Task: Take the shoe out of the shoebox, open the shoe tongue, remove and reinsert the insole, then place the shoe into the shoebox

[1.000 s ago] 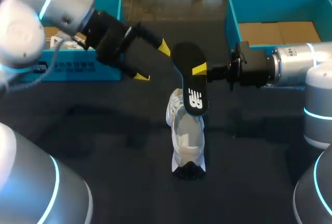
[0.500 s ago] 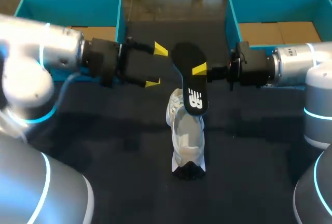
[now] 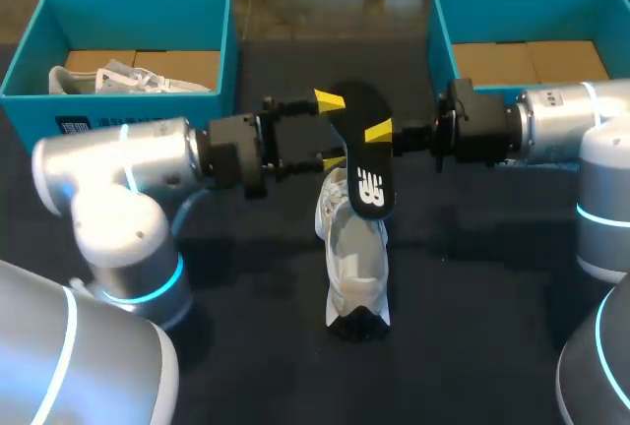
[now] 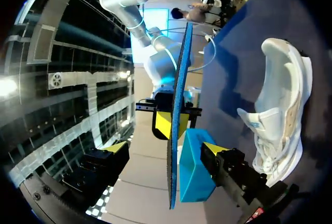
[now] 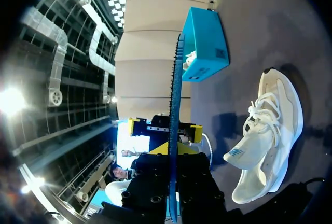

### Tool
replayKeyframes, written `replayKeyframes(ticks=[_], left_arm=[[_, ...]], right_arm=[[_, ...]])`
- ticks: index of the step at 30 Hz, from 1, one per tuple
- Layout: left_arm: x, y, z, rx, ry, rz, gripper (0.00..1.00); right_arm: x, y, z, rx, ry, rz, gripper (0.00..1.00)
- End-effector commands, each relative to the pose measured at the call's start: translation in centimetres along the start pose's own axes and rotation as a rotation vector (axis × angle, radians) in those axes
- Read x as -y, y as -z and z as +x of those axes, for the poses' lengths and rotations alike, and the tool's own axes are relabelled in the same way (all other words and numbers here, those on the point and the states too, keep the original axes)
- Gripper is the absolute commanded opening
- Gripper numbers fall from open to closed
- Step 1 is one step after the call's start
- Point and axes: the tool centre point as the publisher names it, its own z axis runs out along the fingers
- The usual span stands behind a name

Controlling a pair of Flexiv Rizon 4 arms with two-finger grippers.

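The insole [image 3: 359,150] covers part of the toe end of the white shoe [image 3: 354,268] at the middle of the table [image 3: 246,346]. It also hides the far finger of my right claw [image 3: 382,133], so only one yellow tip shows. At the table's far left corner, the left shoebox [image 3: 128,110] half hides a second shoe [image 3: 118,79] behind its near wall. The right shoebox [image 3: 438,41] is cut off by the picture's edge.
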Motion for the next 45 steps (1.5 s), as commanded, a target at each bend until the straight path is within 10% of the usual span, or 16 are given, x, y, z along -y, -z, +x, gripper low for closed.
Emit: replayKeyframes(ticks=[1,9,45], left_arm=[[-0.2,-1.2,0.2,0.108,-0.012,-0.046,0.79],[-0.9,-2.0,0.2,0.089,-0.024,-0.068,0.56],[-1.4,-2.0,0.1,-0.083,-0.076,-0.025,0.19]], right_arm=[[0.0,-0.1,0.0,0.0,0.0,-0.001,0.0],[0.0,-0.1,0.0,0.0,0.0,-0.001,0.0],[0.0,-0.1,0.0,0.0,0.0,-0.001,0.0]])
